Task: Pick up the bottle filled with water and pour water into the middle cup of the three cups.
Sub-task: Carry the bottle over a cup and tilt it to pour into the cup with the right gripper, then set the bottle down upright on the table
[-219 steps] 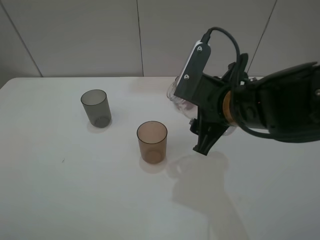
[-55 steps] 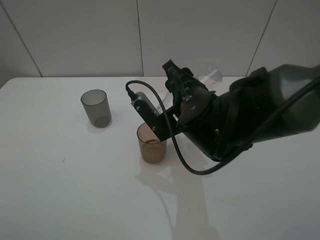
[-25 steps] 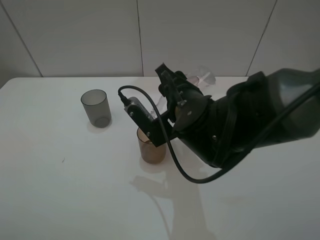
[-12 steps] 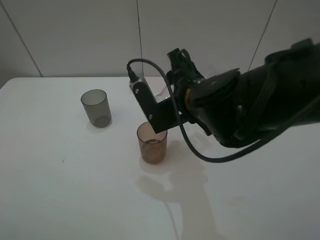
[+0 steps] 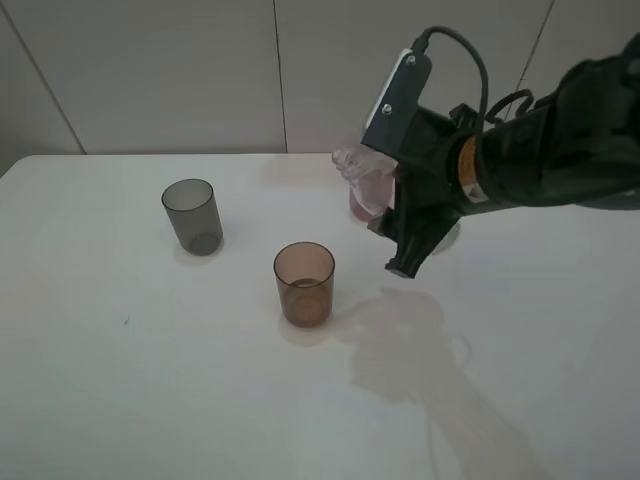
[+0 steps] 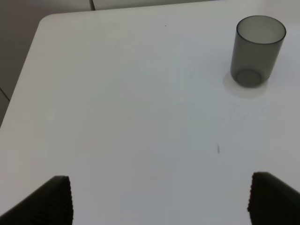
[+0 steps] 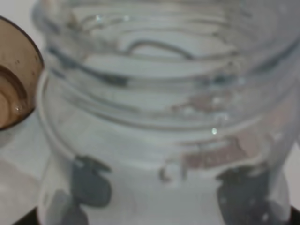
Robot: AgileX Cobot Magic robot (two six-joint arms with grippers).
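Your right claw [image 5: 386, 236] is clamped on the bottle [image 5: 354, 176] and holds it in the air, off the bench [image 5: 150, 380], to the right of the middle cup [image 5: 304, 283] and a bit behind it, not over the rim. So no water can land in the cup from here; you'd have to bring the neck across before tipping. The bottle looks tilted, mouth toward the cup side, but the exact angle is hard to read. A pinkish tint shows through it, probably the third tumbler behind; can't separate the two. In the right wrist view the bottle [image 7: 159, 117] fills the frame: clear thin plastic, ribbed threads on a wide neck, rounded shoulder, with the amber rim [image 7: 11, 79] at the edge. The middle cup is a translucent amber tumbler, straight-sided and smooth, standing upright; its base glints, maybe some water in it. The grey cup [image 5: 191, 215] has the same shape in a smoky tint and stands well apart to the left. Your left claw [image 6: 166, 199] is spread wide and holds nothing, parked over bare matte white bench.
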